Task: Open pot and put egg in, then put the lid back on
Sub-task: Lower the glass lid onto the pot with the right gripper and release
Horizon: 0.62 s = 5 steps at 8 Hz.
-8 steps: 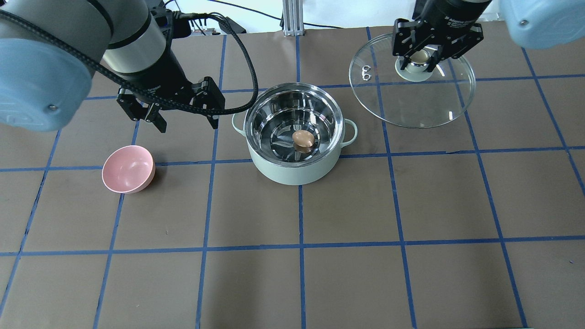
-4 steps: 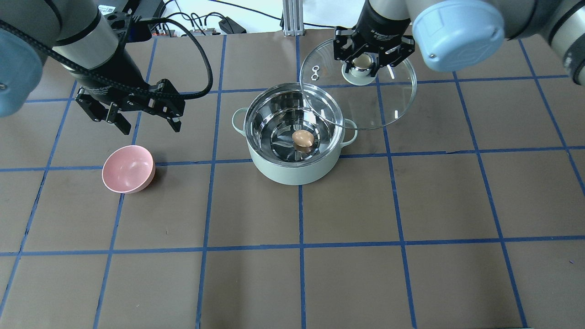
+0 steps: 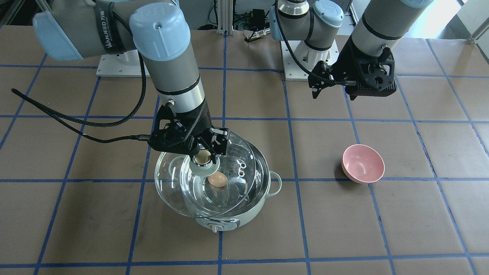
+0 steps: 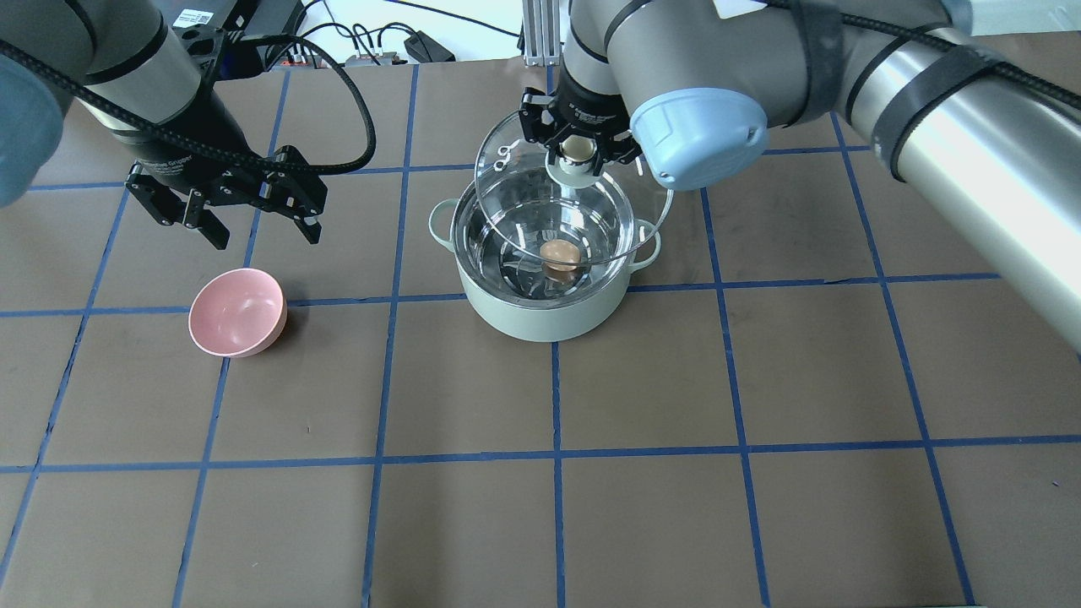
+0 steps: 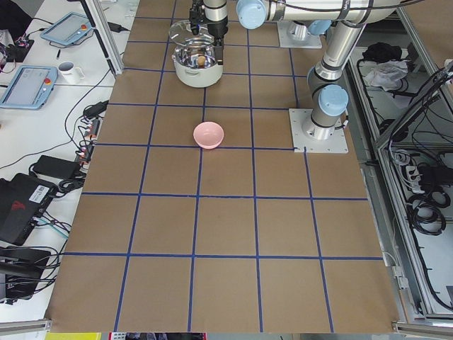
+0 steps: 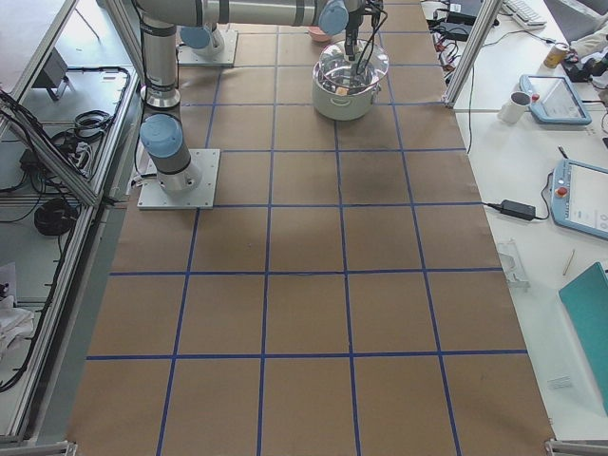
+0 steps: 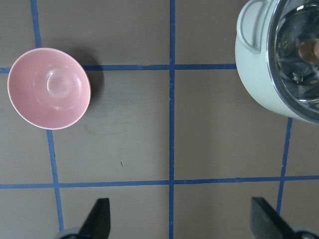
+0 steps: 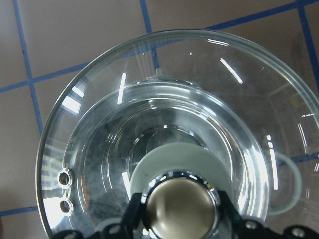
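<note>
The mint-green pot point(image 4: 545, 317) stands mid-table with the tan egg point(image 4: 559, 255) lying on its steel bottom; both also show in the front view, pot point(image 3: 244, 215) and egg point(image 3: 217, 179). My right gripper point(image 4: 578, 149) is shut on the beige knob point(image 8: 179, 206) of the clear glass lid point(image 4: 507, 211). It holds the lid tilted just over the pot's mouth, shifted a little to the far side and toward my right point(image 3: 172, 191). I cannot tell whether lid and rim touch. My left gripper point(image 4: 264, 236) is open and empty, to the left of the pot.
A pink bowl point(image 4: 237, 312) sits on the table left of the pot, just in front of my left gripper; it also shows in the left wrist view point(image 7: 49, 88). Brown table paper with blue tape lines point(image 4: 557, 456) covers the table.
My right gripper has carried the lid leftward from the back right to over the pot. My left arm has drawn away from the pot to the left, still open.
</note>
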Each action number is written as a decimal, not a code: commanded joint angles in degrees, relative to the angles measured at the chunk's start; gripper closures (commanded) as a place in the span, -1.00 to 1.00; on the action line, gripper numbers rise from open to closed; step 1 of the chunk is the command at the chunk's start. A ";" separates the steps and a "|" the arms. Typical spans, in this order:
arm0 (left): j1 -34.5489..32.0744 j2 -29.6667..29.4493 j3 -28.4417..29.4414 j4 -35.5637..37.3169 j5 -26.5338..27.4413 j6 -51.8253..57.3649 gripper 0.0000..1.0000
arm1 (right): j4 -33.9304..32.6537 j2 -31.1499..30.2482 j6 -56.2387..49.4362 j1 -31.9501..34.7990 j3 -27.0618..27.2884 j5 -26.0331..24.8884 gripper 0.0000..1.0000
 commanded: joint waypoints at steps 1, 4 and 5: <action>0.12 -0.01 -0.01 -0.07 -0.07 0.03 -1.00 | -2.22 0.96 2.41 3.27 2.37 -2.03 0.89; 0.21 -0.01 -0.01 -0.16 0.02 0.12 -1.00 | -5.04 1.74 4.78 4.15 3.53 -2.13 0.89; 0.30 -0.01 -0.01 -0.16 0.02 0.12 -1.00 | -4.96 1.92 5.48 4.85 3.61 -2.22 0.89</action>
